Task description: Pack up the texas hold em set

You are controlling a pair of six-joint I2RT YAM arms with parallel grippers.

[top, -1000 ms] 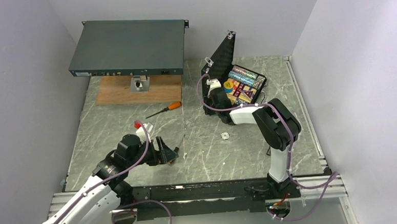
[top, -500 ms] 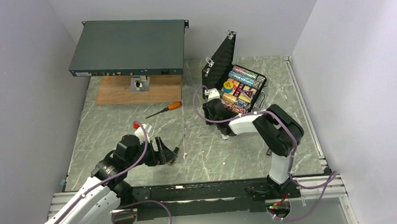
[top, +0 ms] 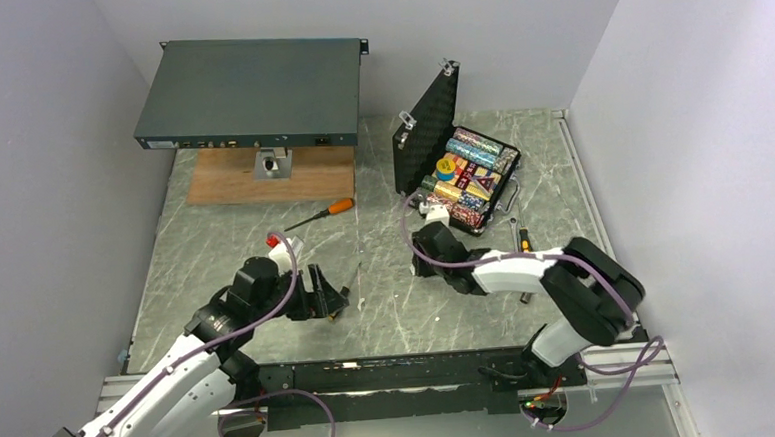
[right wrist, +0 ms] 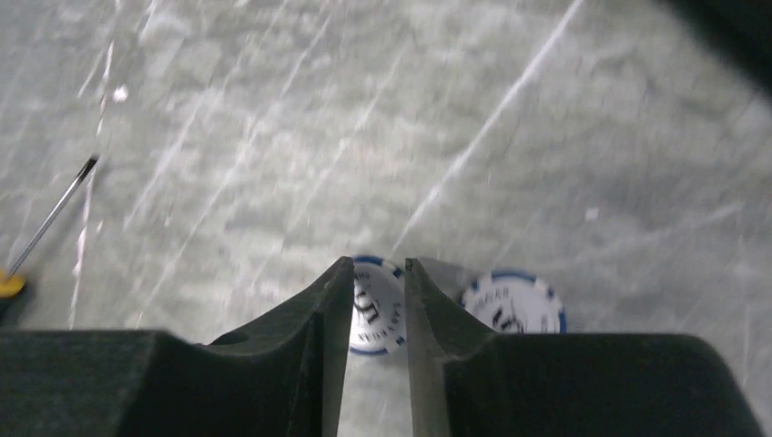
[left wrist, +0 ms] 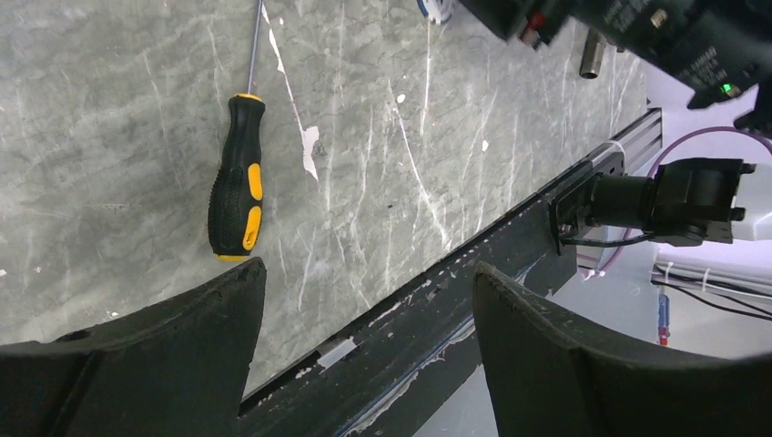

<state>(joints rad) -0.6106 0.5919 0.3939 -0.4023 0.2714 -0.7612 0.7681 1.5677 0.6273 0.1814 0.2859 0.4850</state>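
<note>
Withdrawn from the open black hinged case (top: 457, 155), right gripper (right wrist: 378, 300) hangs over two white blue-edged chips (right wrist: 512, 302) on the table — fingers nearly together, one chip between them; left gripper (left wrist: 364, 300) agape.

plain pale lavender walls (top: 49, 146) enclose a grey marbled tabletop (top: 225, 247) with a black front rail (top: 391, 363)

White-black arms (top: 511, 269), purple cables, black hands (left wrist: 364, 355).
</note>
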